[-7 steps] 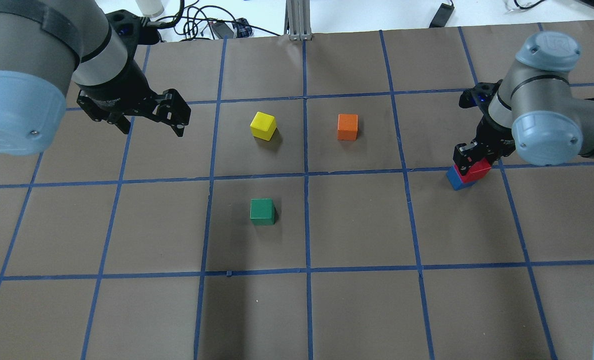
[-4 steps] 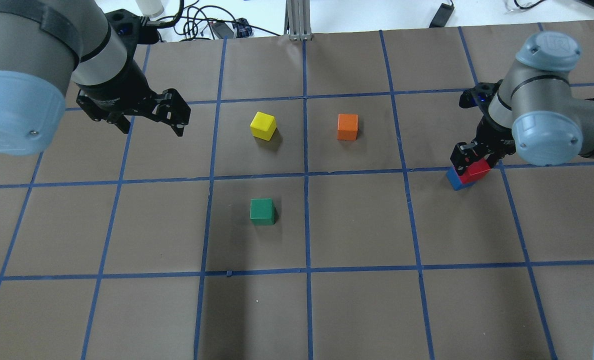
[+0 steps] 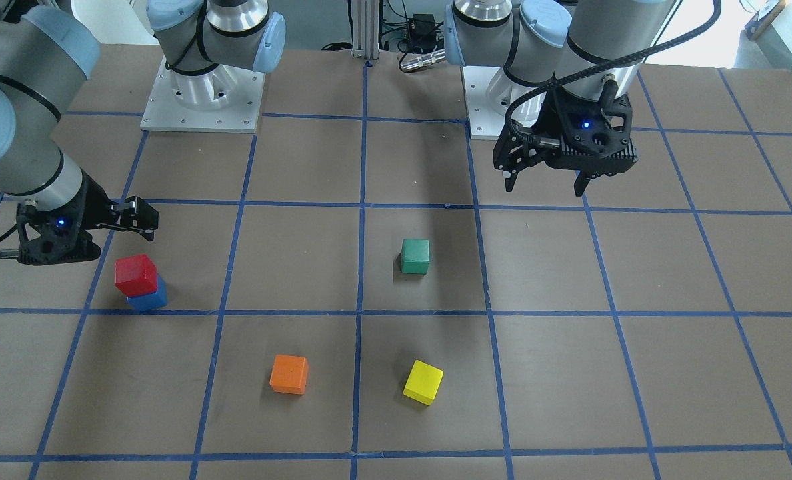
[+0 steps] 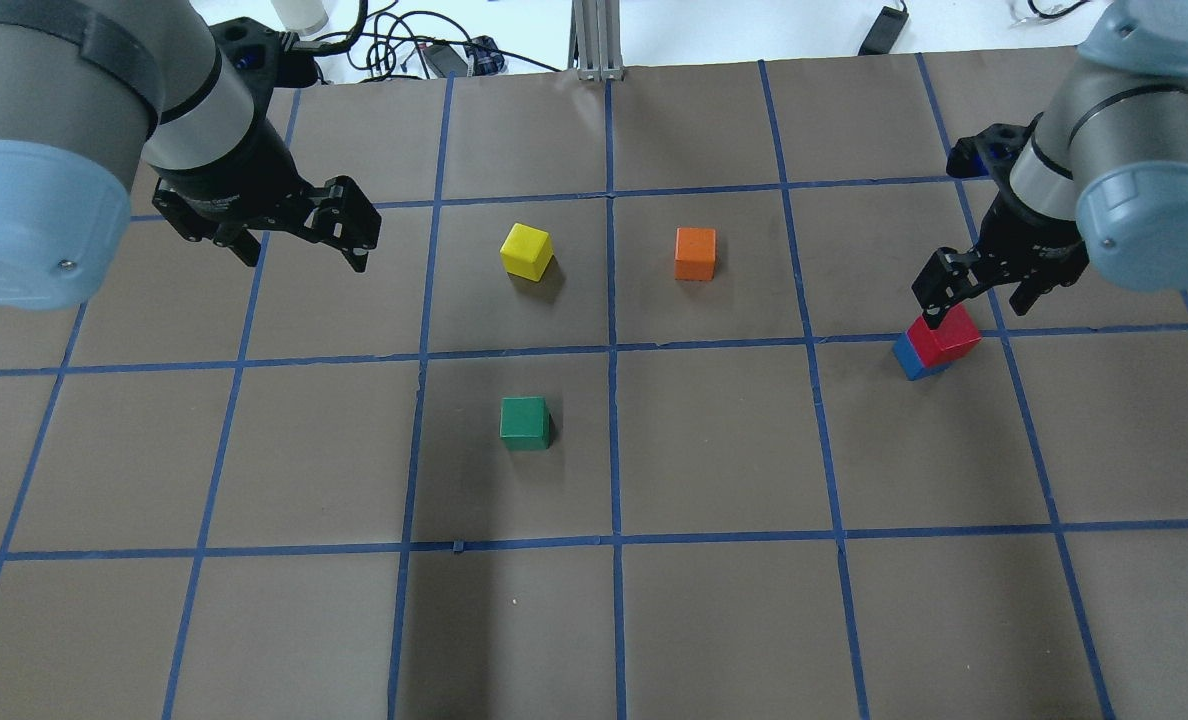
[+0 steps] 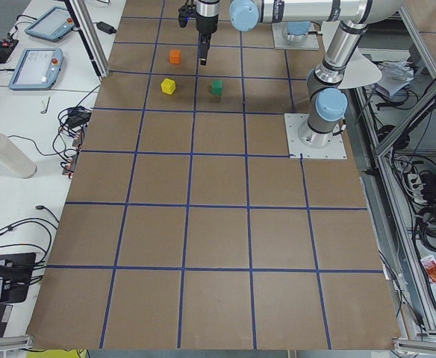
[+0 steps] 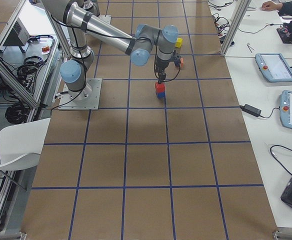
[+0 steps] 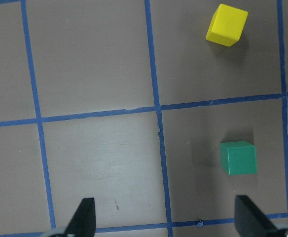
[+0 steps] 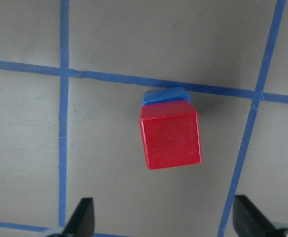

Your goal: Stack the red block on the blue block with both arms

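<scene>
Red block (image 8: 170,134) sits atop blue block (image 8: 164,95), beneath the right end effector (image 8: 162,210).

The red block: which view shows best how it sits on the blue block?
The right wrist-mounted view: it looks straight down on the red block, with a strip of the blue block showing beyond one edge. Front-facing and overhead show both smaller, at a slant; exterior right, tiny; the rest, nothing.
</scene>
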